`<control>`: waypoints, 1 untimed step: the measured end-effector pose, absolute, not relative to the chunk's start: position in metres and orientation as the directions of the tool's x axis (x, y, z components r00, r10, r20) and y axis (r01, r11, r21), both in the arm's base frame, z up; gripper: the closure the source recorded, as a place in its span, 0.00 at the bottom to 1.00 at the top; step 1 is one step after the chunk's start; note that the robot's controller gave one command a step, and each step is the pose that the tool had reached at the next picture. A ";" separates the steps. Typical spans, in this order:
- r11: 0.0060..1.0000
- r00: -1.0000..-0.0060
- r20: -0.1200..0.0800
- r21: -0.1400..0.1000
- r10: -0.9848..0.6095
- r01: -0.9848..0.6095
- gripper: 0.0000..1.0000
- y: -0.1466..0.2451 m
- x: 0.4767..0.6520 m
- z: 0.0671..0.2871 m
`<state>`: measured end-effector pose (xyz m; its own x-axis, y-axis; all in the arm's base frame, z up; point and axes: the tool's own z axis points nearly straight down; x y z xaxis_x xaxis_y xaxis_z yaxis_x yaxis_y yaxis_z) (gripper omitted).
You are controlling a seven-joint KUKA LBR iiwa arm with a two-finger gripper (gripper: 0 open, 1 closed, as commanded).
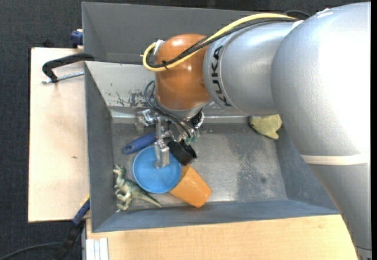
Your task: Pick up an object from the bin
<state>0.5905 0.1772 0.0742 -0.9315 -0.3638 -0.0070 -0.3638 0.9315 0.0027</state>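
My gripper (161, 157) reaches down into the front left part of the bin, with a fingertip resting on or just above a round blue dish (154, 175). Against the dish's right side lies an orange cup (191, 188) on its side. A blue handle (139, 145) sticks out to the left, just behind the dish. A small black piece (182, 152) sits right beside the gripper's lower end. Whether anything is between the fingers is hidden.
A pale green toy dinosaur (126, 191) lies in the front left corner. A yellow soft thing (266, 125) rests against the right wall. The arm with its orange cover hangs over the bin's back middle.
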 end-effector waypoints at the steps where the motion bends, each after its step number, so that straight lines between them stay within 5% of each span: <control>1: 0.932 -0.932 -0.007 0.003 -0.362 -0.362 0.00 0.179 0.592 0.076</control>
<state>0.5917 0.1787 0.0756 -0.9321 -0.3622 -0.0070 -0.3623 0.9321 0.0026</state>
